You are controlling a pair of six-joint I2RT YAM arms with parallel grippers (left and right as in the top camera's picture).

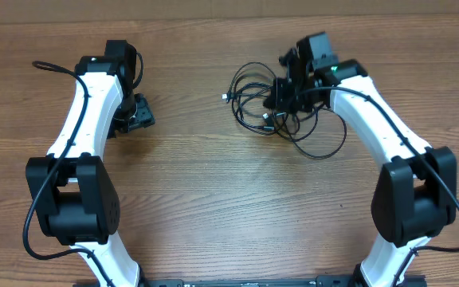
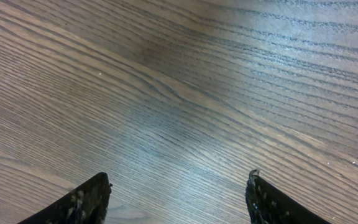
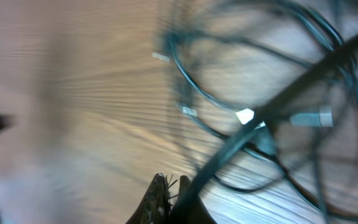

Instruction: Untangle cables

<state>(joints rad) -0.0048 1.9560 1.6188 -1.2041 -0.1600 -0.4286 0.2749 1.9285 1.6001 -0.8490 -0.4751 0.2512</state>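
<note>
The cables lie as a loose black tangle of thin loops at the table's upper right, with a small plug end poking out to the left. My right gripper is moving well above that tangle. In the blurred right wrist view its jaws are pressed together, and one taut strand of the cables runs straight up and to the right from them, with more loops and silver plug tips beyond. My left gripper hovers over bare wood at the upper left, open, nothing between its fingers.
The wooden table spreads across the middle between the two arms. Thicker black cables run along each arm; one loops out at the far left.
</note>
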